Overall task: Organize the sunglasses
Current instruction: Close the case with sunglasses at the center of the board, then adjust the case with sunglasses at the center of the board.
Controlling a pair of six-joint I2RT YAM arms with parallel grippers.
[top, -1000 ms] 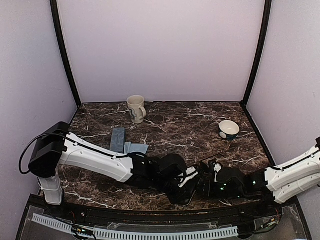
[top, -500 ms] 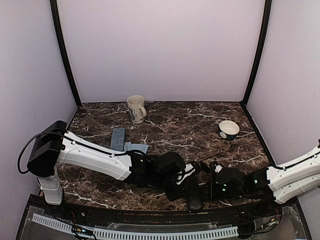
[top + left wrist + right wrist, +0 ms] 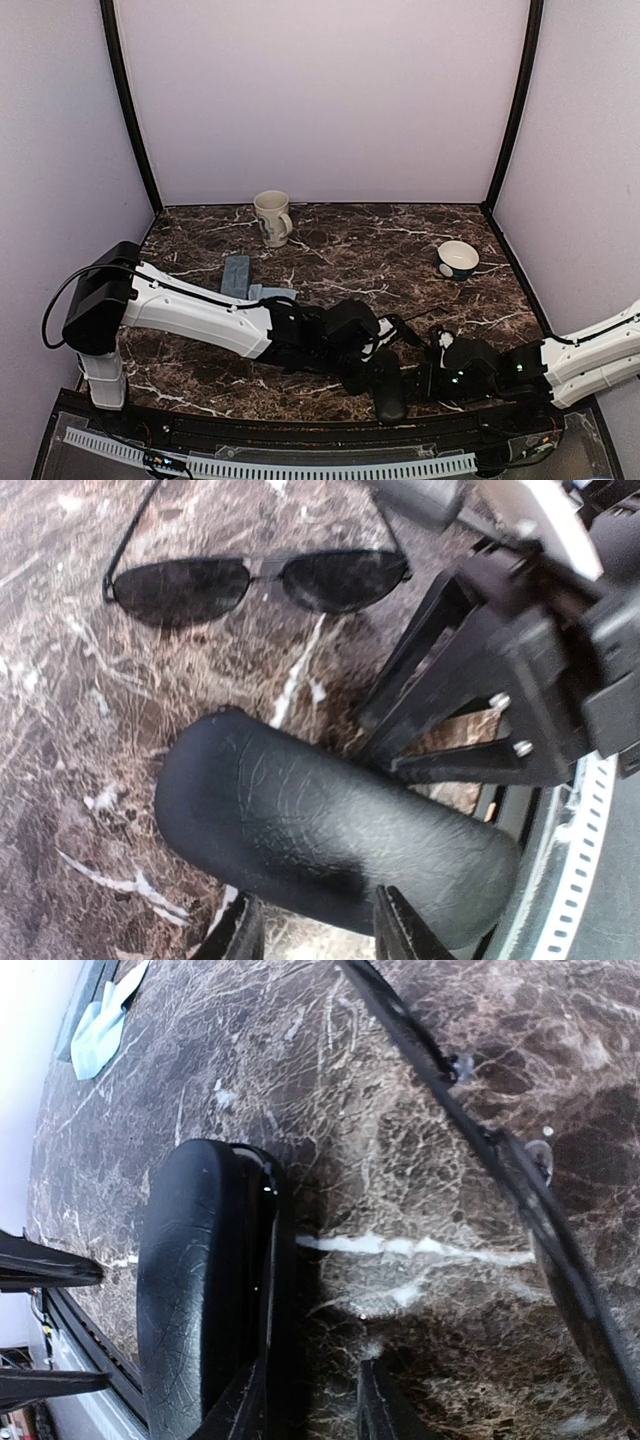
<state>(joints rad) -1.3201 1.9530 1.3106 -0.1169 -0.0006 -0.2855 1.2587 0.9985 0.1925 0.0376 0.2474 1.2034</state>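
Note:
A pair of thin-framed sunglasses (image 3: 255,580) with dark lenses lies open on the marble, and its frame (image 3: 500,1150) runs across the right wrist view. The black oblong case (image 3: 388,390) lies flat near the table's front edge between the two grippers. My left gripper (image 3: 320,935) is open, its fingertips just short of the case's (image 3: 330,840) long side and gripping nothing. My right gripper (image 3: 310,1405) is open over bare marble, with its left finger close against the case's (image 3: 200,1290) edge. Both grippers are low at the front centre, the left gripper (image 3: 372,370) facing the right gripper (image 3: 427,378).
A grey-blue case (image 3: 236,277) and a light blue cloth (image 3: 272,296) lie at mid-left beside the left arm. A cream mug (image 3: 271,217) stands at the back, and a white bowl (image 3: 458,259) at the right. The table's front rail (image 3: 300,465) is just in front of the black case.
My left gripper has opened and let go of the black case, which now lies flat near the front edge. The right gripper has opened a little and drawn slightly to the right.

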